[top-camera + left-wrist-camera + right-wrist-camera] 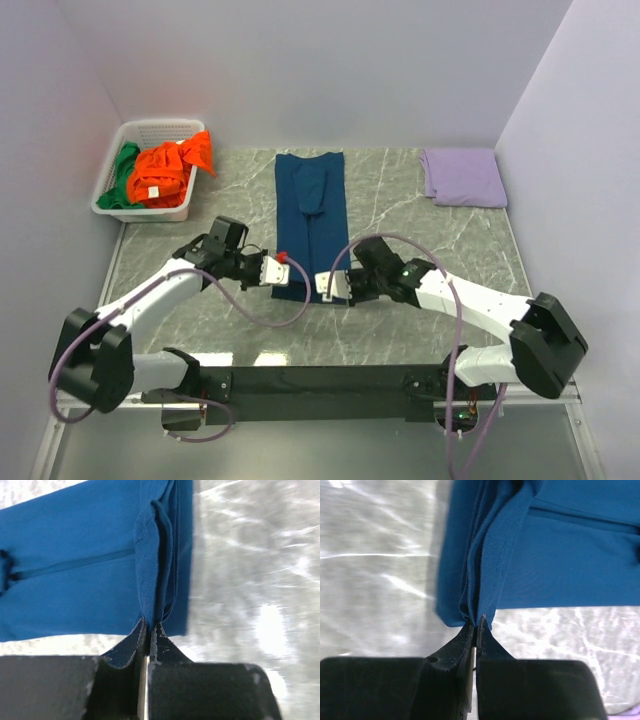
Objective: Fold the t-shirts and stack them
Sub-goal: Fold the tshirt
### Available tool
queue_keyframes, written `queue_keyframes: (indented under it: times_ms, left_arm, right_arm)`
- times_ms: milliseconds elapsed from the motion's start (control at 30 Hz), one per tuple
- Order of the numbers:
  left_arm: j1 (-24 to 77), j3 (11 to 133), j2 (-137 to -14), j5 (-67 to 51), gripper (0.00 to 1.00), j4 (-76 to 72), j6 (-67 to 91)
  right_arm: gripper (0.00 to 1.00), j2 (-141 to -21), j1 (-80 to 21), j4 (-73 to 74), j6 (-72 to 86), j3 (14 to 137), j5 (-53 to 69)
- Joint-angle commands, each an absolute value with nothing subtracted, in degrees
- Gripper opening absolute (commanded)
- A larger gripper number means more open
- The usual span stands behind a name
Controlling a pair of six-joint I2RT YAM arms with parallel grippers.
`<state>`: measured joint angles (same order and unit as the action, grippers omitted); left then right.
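The navy blue t-shirt [309, 215] lies as a long narrow folded strip down the middle of the marble table. My left gripper [284, 270] is shut on its near left corner; in the left wrist view the cloth [150, 580] rises pinched between the fingertips [150, 628]. My right gripper [325, 283] is shut on its near right corner, with the hem [485, 580] bunched in the fingertips [476, 622]. The orange t-shirt [170, 168] and the green t-shirt [124, 172] lie crumpled in the basket.
A white slotted basket [132, 134] stands at the back left. A folded lilac cloth [463, 176] lies at the back right. Walls close the table on the left, back and right.
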<state>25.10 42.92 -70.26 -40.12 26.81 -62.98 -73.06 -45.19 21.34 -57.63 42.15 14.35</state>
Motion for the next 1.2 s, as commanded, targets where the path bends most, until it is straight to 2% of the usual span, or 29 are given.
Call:
queue_keyframes:
  times_ms: [0, 600, 967, 1033, 1067, 1100, 1133, 1167]
  left_arm:
    - [22.42, 47.01, -74.68, -43.33, 0.01, 23.12, -68.29]
    - [15.03, 64.77, -98.69, -45.09, 0.01, 17.23, -75.41]
    - [12.57, 75.93, -109.59, -45.44, 0.04, 18.54, -73.66]
    - [12.39, 76.11, -110.21, -45.0, 0.11, 17.85, -73.83]
    - [12.39, 75.94, -110.65, -44.13, 0.16, 16.97, -73.31]
    - [12.39, 75.94, -110.83, -43.86, 0.27, 15.48, -71.82]
    - [12.31, 76.37, -110.83, -43.68, 0.34, 15.21, -70.94]
    - [12.13, 76.72, -110.83, -43.42, 0.39, 14.77, -69.71]
  right_arm:
    - [0.0, -76.02, -42.28, 18.37, -62.31, 46.75, 15.64]
    - [0.0, -100.97, -29.62, 17.32, -66.97, 69.25, 17.93]
    - [0.0, -108.72, -27.69, 15.47, -66.71, 76.99, 17.4]
    - [0.01, -110.03, -27.69, 13.8, -65.05, 77.78, 16.18]
    - [0.07, -110.47, -27.77, 13.62, -64.52, 78.74, 15.56]
    - [0.12, -111.0, -27.69, 13.28, -63.29, 79.18, 14.43]
    - [0.26, -111.01, -27.69, 12.31, -62.5, 79.36, 13.46]
    - [0.3, -110.74, -27.69, 11.26, -61.71, 78.76, 12.58]
